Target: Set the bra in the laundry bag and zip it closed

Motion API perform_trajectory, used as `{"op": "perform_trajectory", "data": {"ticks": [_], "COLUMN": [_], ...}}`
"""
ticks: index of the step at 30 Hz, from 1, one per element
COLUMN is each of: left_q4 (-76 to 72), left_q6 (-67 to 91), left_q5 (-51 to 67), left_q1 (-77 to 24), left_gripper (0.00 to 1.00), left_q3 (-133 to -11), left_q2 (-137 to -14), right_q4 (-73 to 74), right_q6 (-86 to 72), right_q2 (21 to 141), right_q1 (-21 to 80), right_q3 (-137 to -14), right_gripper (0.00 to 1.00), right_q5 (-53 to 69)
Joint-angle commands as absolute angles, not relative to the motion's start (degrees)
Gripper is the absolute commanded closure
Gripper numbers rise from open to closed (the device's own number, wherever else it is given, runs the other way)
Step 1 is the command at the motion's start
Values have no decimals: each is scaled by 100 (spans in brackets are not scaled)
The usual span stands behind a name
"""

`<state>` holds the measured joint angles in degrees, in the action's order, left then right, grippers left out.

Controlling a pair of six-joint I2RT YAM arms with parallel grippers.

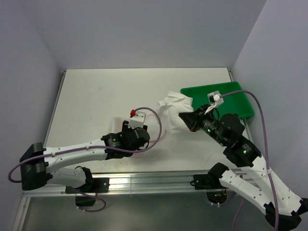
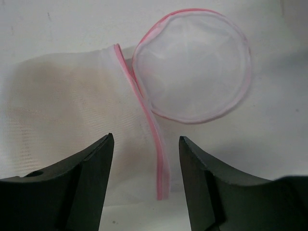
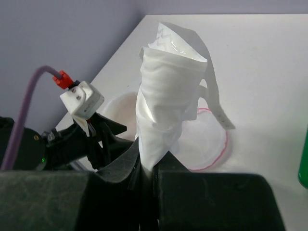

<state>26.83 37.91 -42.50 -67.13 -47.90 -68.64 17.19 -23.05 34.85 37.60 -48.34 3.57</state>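
The laundry bag lies on the table as a white mesh pouch, its round flap opened to the right. My left gripper is open well above the bag, touching nothing. In the top view it hovers over the bag. My right gripper is shut on the bra, which looks off-white and bunched upright with a thin strap hanging. It holds the bra above the table, right of the bag's flap.
A green plastic tray sits at the back right, right behind the right gripper; its edge shows in the right wrist view. Grey walls enclose the table on three sides.
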Motion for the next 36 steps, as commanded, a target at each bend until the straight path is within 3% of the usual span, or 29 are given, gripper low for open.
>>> {"op": "perform_trajectory", "data": {"ticks": [1, 5, 14, 18, 20, 27, 36], "left_q4": [2962, 2672, 2452, 2443, 2496, 1865, -155], "left_q6": [3938, 3718, 3402, 3340, 3322, 3156, 3269], "left_q5": [-5062, -4826, -4474, -4517, -4544, -4246, -3349], "left_q1": [-6812, -6785, -6618, -6557, -6539, -6469, -6206], "left_gripper": [37, 37, 49, 79, 100, 100, 100], "left_q3": [-5150, -5185, -5317, -5352, -5370, -5072, -4159], "left_q2": [-7329, -7637, -8235, -8341, -8306, -7656, -5881], "right_q4": [1854, 1925, 1784, 1644, 1486, 1169, -182], "right_q6": [-2452, -2487, -2662, -2821, -2918, -3058, -4147], "right_q2": [3323, 3261, 3190, 3164, 3103, 3006, 2962], "right_q1": [3700, 3691, 3674, 3674, 3665, 3674, 3796], "right_q3": [-4764, -4685, -4430, -4184, -4044, -3850, -3165], "right_gripper": [100, 100, 100, 100, 100, 100, 100], "right_q5": [-342, -422, -430, -474, -501, -238, 659]}}
